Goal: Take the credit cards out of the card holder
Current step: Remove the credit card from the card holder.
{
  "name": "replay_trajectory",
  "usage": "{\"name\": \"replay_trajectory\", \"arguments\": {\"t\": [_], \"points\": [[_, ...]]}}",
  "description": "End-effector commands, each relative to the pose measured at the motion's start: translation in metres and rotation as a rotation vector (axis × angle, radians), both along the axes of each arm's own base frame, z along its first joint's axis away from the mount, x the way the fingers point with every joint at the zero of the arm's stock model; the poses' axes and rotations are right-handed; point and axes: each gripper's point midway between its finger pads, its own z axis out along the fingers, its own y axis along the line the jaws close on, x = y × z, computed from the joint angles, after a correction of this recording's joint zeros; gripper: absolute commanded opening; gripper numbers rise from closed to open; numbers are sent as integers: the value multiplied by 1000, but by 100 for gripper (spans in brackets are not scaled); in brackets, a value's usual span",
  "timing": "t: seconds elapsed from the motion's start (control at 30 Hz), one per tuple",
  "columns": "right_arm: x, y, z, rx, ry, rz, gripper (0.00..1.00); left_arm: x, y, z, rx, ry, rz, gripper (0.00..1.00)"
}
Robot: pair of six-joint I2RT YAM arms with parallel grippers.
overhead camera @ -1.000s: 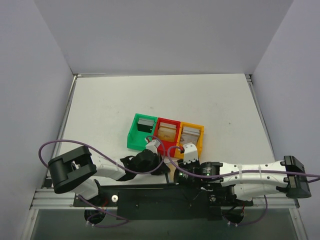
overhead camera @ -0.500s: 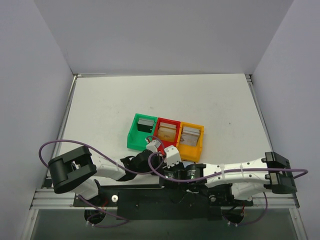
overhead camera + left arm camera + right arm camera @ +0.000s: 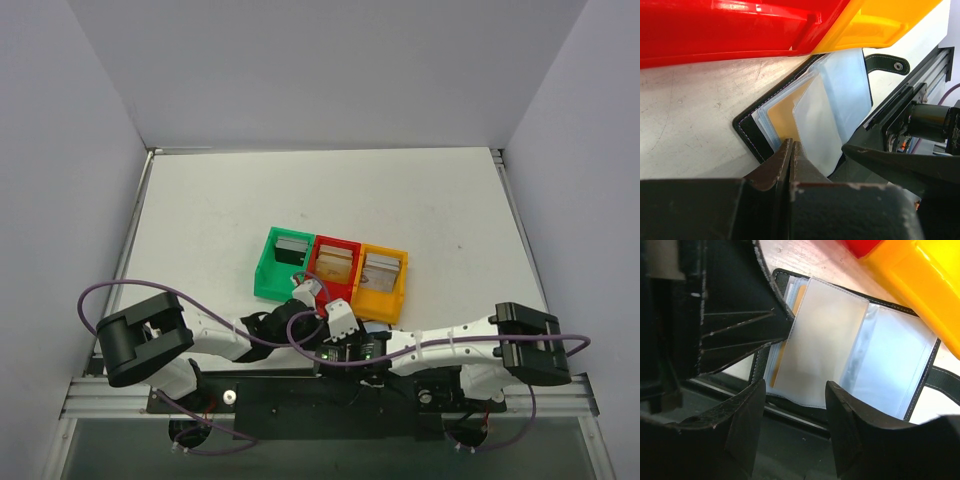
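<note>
left gripper (image 3: 791,145) closed at the open card holder (image 3: 746,131); right gripper (image 3: 796,387) spread over it.
the black card holder lies open on the table (image 3: 200,220), just beside the near wall of the red and orange boxes of the 3-box bin row (image 3: 268,272). left jaws are pressed together at the near edge of a tan card (image 3: 780,117) and a raised clear sleeve (image 3: 825,345); which of the 2 they pinch cannot be told. right jaws stand apart above the sleeve, holding nothing. grey and tan cards (image 3: 381,265) sit in the boxes.
</note>
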Motion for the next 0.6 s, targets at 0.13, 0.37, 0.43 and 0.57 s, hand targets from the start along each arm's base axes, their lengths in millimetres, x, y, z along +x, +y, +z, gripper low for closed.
{"name": "replay_trajectory", "arguments": {"t": [0.13, 0.37, 0.43, 0.57], "points": [[12, -33, -14, -105, -13, -92, 46, 2, -10, 13, -47, -36, -18, 0], [16, -67, -13, -140, -16, -179, 43, 2, -9, 12, -50, -33, -15, 0], [16, -74, -9, -120, -25, -207, 43, 1, -8, 11, -45, -29, -15, 0], [18, -90, 3, -77, -44, -275, 42, 1, -4, 8, -27, -24, -6, 0]]}}
